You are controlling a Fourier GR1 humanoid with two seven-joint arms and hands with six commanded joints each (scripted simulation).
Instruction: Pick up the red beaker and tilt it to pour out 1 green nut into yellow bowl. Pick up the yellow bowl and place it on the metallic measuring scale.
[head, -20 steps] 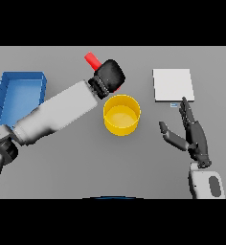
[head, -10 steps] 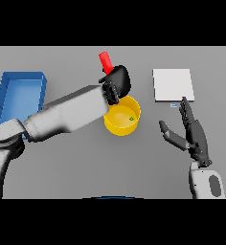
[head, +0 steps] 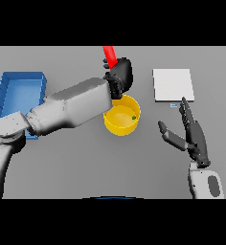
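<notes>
Now my left hand (head: 118,76) clenches the beaker (head: 109,56) over the bowl (head: 121,116); 1 nut (head: 133,117) inside. Right hand (head: 194,136) released. Next I set the beaker down.

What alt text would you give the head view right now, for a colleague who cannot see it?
The left hand grips the red beaker just behind the yellow bowl, where one green nut lies. The right hand hovers open near the metallic scale; a blue tray sits far left.

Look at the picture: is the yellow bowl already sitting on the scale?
No. The yellow bowl stands on the grey table, apart from and to the left of the scale, which carries nothing.
</notes>
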